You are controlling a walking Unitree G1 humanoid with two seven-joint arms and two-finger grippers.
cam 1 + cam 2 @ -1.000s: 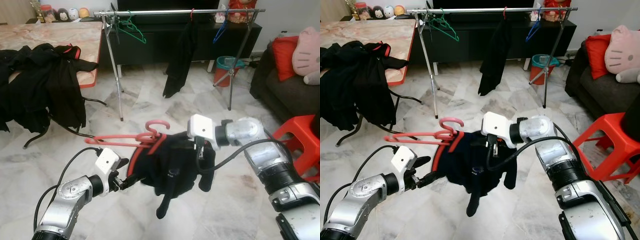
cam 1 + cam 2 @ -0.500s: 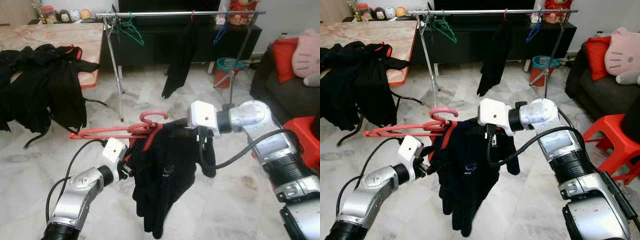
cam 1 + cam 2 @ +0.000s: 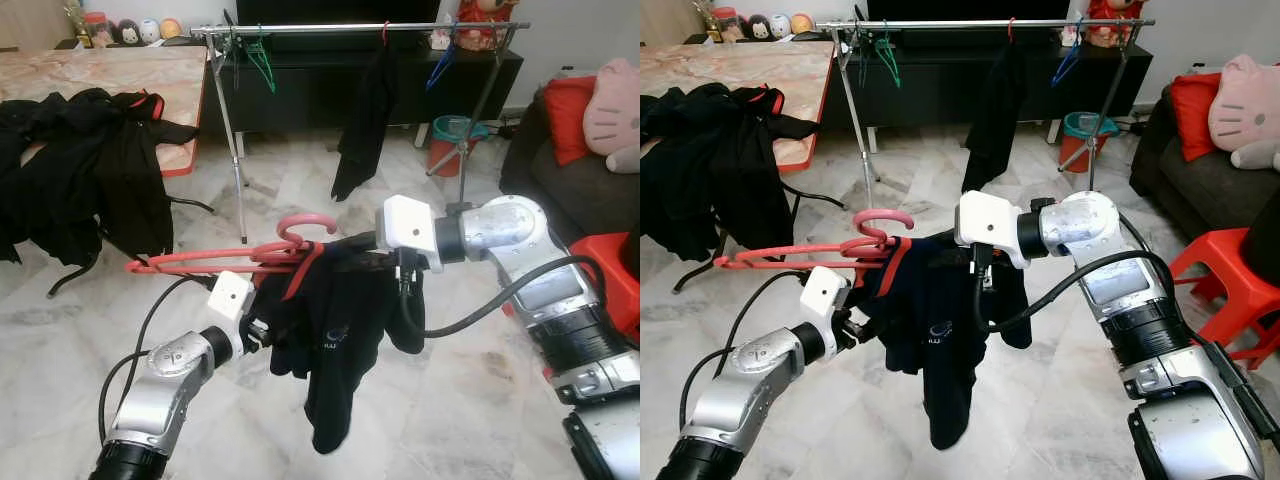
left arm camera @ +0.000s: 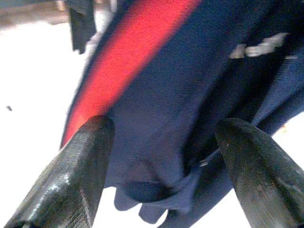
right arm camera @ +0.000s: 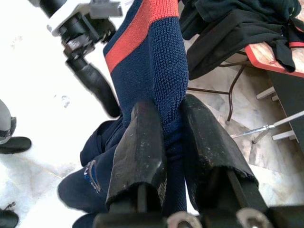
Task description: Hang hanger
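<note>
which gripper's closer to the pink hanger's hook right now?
Right. The left gripper sits further below the hook, open around the garment. The right gripper is just to the hook's right, shut on the garment's shoulder.

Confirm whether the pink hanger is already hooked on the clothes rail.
No: the pink hanger sits low between both hands, far from the rail.

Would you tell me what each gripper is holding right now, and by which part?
The right gripper pinches the navy garment on the pink hanger at its red-striped edge. The left gripper is open against the fabric, holding nothing.
</note>
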